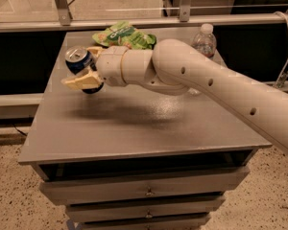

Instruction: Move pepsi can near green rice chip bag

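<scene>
— The jaws: how do they stand?
— Pinching the small dark blue metal pepsi can (78, 61) from two sides; one cream finger (80, 84) lies across its near side, the other at its far side; the can tilts, its silver top turned toward ten o'clock.
— And where are the jaws?
— Over the left part of the grey tabletop (134, 133), at about ten o'clock from its middle; the can looks raised off the surface; a soft shadow (103, 114) lies at about five o'clock from it.
— The bag?
— The flat crinkled bright green rice chip bag (126, 34) lies by the far edge, at twelve o'clock on the tabletop; it is near the can, at the can's one o'clock, but apart from it; the wrist (116, 63) hides its near edge.
— Anything else?
— A clear plastic water bottle (204, 38) stands upright at two o'clock, partly hidden behind the thick white arm (216, 87); that arm reaches in from four o'clock; grey drawers (144, 191) sit below the tabletop.
</scene>
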Controlling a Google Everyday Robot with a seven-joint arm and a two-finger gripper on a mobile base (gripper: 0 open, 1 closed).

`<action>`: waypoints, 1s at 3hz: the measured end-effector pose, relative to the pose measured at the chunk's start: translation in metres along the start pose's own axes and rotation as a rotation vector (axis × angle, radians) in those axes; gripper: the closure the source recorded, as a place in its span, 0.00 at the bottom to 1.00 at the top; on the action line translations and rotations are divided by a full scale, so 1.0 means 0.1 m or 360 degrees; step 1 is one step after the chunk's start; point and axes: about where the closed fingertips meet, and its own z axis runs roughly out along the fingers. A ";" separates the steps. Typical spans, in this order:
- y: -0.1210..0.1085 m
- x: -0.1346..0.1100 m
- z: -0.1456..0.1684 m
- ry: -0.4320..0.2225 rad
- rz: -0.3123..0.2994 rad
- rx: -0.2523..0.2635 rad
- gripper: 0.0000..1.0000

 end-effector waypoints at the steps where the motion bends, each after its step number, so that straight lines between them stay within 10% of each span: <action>1: -0.59 0.13 -0.06 0.0003 -0.0082 0.0165 1.00; 3: -1.03 0.28 -0.27 0.0054 -0.0104 0.0365 1.00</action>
